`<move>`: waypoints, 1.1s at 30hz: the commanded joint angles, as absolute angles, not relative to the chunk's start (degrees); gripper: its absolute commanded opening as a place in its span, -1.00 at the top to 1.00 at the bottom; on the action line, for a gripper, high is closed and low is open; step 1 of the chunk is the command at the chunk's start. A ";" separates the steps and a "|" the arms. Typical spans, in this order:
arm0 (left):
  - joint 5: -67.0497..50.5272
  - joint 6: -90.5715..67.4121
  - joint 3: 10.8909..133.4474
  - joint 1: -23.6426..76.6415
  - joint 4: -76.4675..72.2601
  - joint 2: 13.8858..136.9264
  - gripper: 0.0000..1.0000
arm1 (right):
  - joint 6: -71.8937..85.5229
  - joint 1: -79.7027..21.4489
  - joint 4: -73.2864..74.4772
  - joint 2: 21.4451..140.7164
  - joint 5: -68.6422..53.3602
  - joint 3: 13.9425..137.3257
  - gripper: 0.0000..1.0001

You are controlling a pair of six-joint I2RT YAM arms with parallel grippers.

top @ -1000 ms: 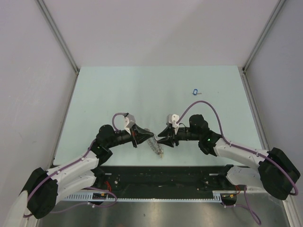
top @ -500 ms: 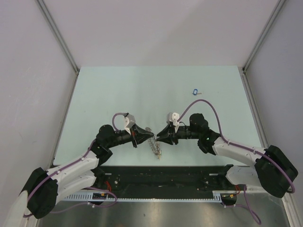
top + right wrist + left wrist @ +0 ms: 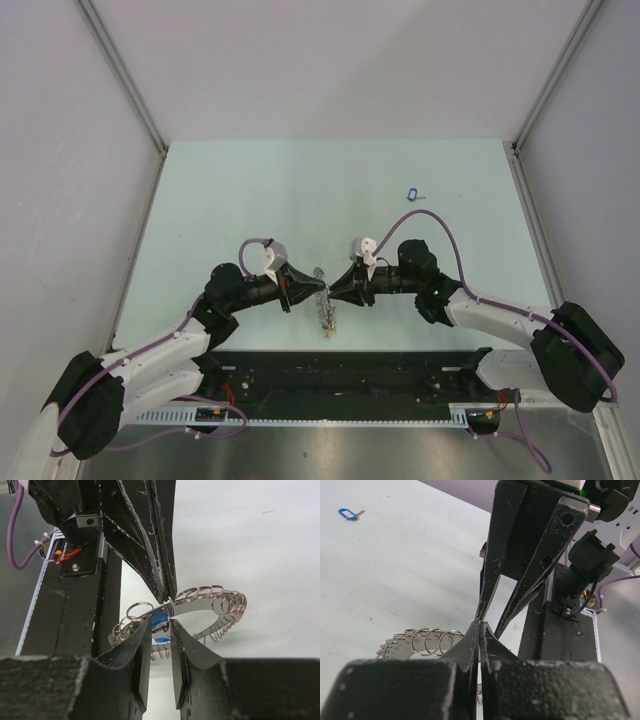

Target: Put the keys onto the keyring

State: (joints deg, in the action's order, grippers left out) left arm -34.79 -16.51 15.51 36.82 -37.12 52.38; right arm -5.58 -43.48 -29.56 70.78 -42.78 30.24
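A pale mint-green flat tabletop (image 3: 300,190) fills the middle. Plain white enclosure walls (image 3: 330,60) rise from 9 to 3 o'clock. A black metal rail (image 3: 350,362) spans 6 o'clock, with a brushed grey metal sheet (image 3: 350,455) below it.

White arms (image 3: 150,358) bear purple cables (image 3: 415,214) and black claws (image 3: 300,290) (image 3: 338,292).

The keyring (image 3: 197,609) is a polished silver metal band, mirror-glossy, w/ thin shiny wire split rings (image 3: 216,592); the tag (image 3: 161,615) by it is smooth blue plastic. Fingers of the left gripper (image 3: 167,596) & right gripper (image 3: 160,626) are matt black plastic, fine-grained, scuffed w/ pale scratches. The table (image 3: 250,190) is smooth, matt, pale green w/ a few dark specks; far right, the loose key (image 3: 411,194) pairs blue plastic w/ a bit of bare metal.
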 commanded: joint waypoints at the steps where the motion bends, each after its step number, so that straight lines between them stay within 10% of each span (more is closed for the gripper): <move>1: -35.60 -16.26 18.11 37.18 -41.92 52.03 0.99 | -4.92 -43.33 -32.87 71.37 -43.51 31.82 0.49; 9: -35.60 -16.44 17.93 37.35 -42.54 52.12 0.99 | -4.48 -43.42 -33.58 72.33 -43.94 31.91 0.55; 16: -35.42 -16.44 17.75 37.44 -42.54 51.86 0.99 | -4.66 -43.42 -33.58 72.42 -44.38 32.17 1.00; 27: -27.69 -15.38 16.44 37.44 -33.08 44.83 0.98 | -10.28 -43.86 -24.62 68.65 -39.91 33.57 1.00; 33: -27.07 -14.59 17.40 37.44 -22.70 41.40 0.57 | -15.90 -45.96 -16.71 67.06 -35.34 35.51 1.00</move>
